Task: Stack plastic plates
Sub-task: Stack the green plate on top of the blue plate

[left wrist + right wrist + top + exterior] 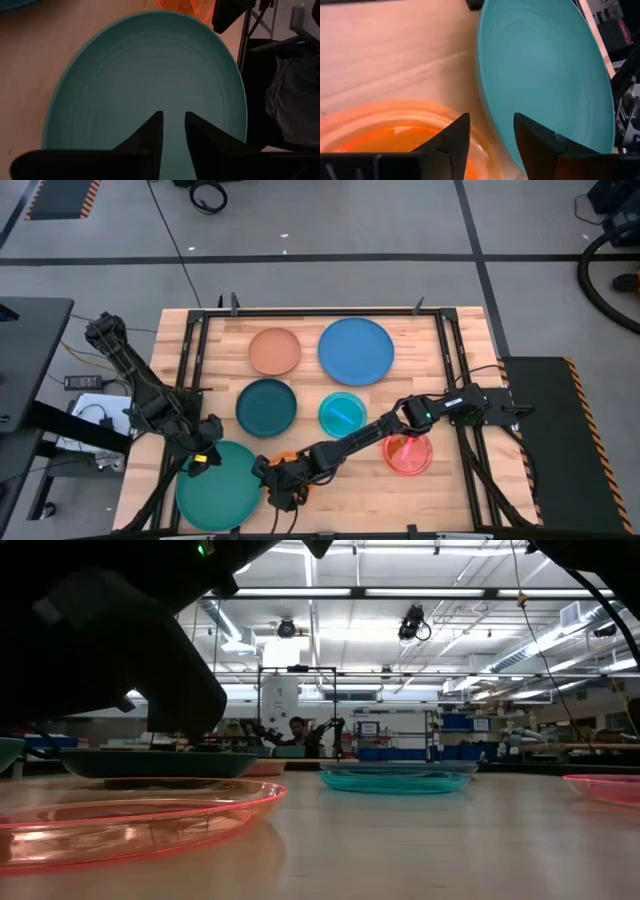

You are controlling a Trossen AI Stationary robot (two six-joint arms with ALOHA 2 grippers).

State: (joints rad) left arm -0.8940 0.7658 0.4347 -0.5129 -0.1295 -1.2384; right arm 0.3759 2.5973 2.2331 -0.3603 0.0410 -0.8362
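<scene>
From above, the right gripper (283, 483) covers most of the small orange plate (290, 458) beside the large teal-green plate (218, 498), where the left gripper (204, 455) hovers at its rim; the other plates lie apart.

At table height, a dark arm blocks the upper left (no writing is readable).

Left wrist: fingers (150, 134) slightly apart, empty, over teal-green.

Right wrist: fingers (457, 137) parted over orange.
</scene>
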